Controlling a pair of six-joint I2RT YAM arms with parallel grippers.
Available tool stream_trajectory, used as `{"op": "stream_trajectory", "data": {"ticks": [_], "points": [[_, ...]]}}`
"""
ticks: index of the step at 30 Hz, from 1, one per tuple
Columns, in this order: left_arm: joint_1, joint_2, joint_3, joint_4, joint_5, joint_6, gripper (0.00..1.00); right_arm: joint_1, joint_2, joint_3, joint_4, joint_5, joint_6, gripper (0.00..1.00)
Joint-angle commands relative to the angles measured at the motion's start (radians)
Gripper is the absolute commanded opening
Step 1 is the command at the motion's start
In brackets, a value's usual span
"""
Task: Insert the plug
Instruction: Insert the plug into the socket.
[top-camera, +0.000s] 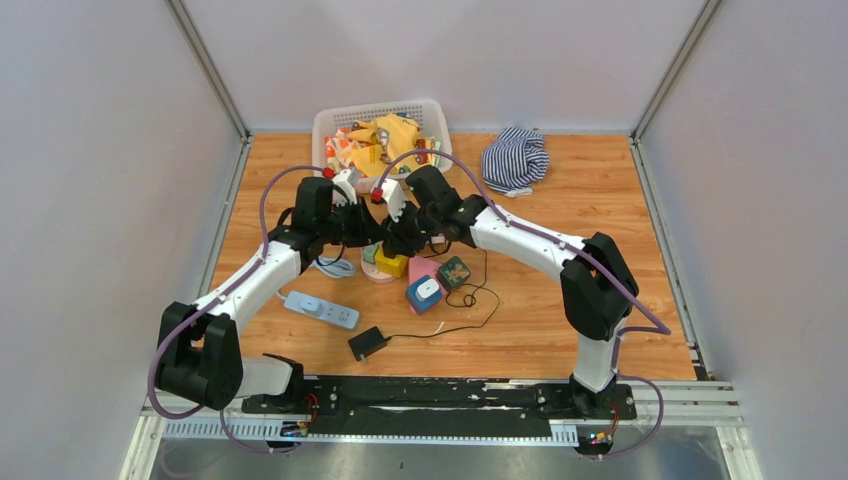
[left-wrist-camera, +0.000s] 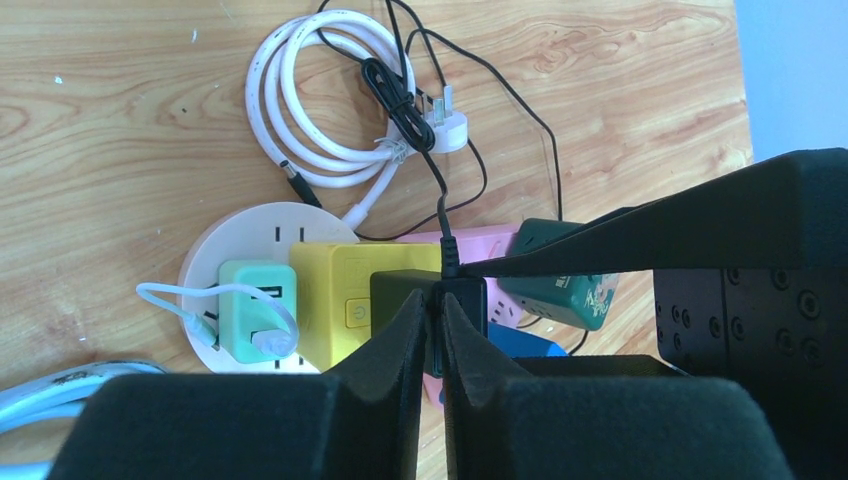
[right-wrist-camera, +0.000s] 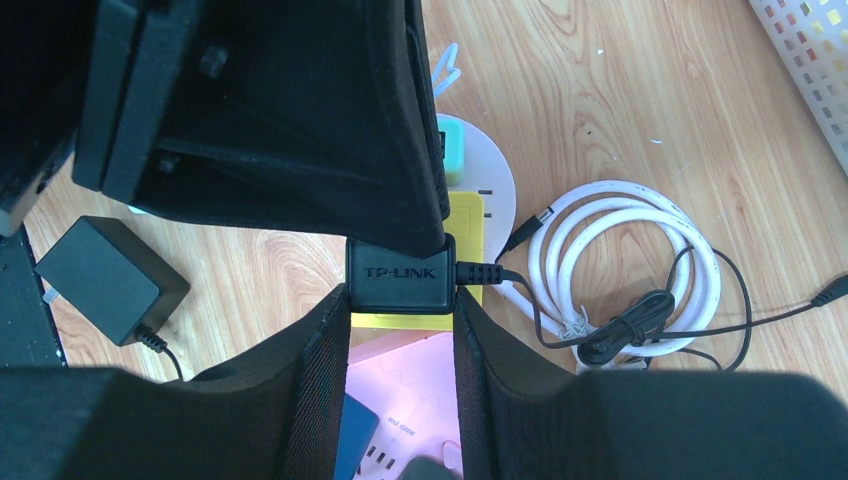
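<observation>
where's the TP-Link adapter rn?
Right wrist view: TP-Link adapter sits in the right gripper, over the yellow socket cube, with the coiled white cable beside it.

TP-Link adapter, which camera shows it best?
Right wrist: the adapter sits centred, label readable, between the right gripper's fingers. Left wrist shows only part of it behind the shut left gripper. In the top view it is hidden beneath both grippers.

- Wooden counter (top-camera: 600, 300) – walled on three sides.
- White basket (top-camera: 330, 115) at the far edge, striped cloth (top-camera: 515, 158) to its right.
- White power strip (top-camera: 322, 310) near the left arm, black adapter (top-camera: 368, 343) just beside it, its thin cord trailing right.
- Round white socket base (left-wrist-camera: 215, 250) mid-counter – a coiled white cable (left-wrist-camera: 268, 110) just beyond.
- Green cube (top-camera: 454, 271) and a pink-and-blue block (top-camera: 425, 292) close together.
</observation>
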Motion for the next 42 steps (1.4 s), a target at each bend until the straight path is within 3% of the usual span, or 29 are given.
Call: {"op": "stream_trajectory", "data": {"ticks": [1, 4, 7, 12, 23, 31, 36, 38, 39, 42], "points": [[-0.009, 0.037, -0.047, -0.180, -0.101, 0.050, 0.12, 0.042, 0.068, -0.040, -0.157, 0.075, 0.036, 0.01], [-0.009, 0.023, -0.005, -0.188, -0.103, 0.046, 0.15, 0.032, 0.041, 0.016, -0.156, 0.097, 0.053, 0.12], [-0.009, 0.016, 0.044, -0.206, -0.110, 0.045, 0.17, 0.016, 0.015, 0.081, -0.156, 0.127, 0.086, 0.29], [-0.008, 0.021, 0.112, -0.230, -0.113, 0.050, 0.21, 0.006, -0.020, 0.133, -0.155, 0.132, 0.094, 0.47], [0.007, -0.043, 0.173, -0.272, -0.159, 0.071, 0.32, 0.001, -0.107, 0.069, -0.109, 0.032, 0.084, 0.57], [0.049, -0.139, 0.143, -0.298, -0.273, 0.082, 0.59, 0.034, -0.211, -0.093, -0.014, -0.055, 0.003, 0.60], [0.067, -0.203, 0.061, -0.270, -0.334, 0.042, 0.73, 0.129, -0.266, -0.205, 0.067, -0.054, -0.145, 0.62], [0.076, -0.226, 0.030, -0.261, -0.360, 0.029, 0.86, 0.167, -0.268, -0.232, 0.085, -0.059, -0.204, 0.63], [0.082, -0.233, 0.019, -0.263, -0.366, 0.024, 0.97, 0.183, -0.263, -0.240, 0.088, -0.061, -0.224, 0.64], [0.098, -0.246, 0.000, -0.277, -0.361, 0.014, 1.00, 0.221, -0.228, -0.248, 0.096, -0.080, -0.254, 0.64]]}}
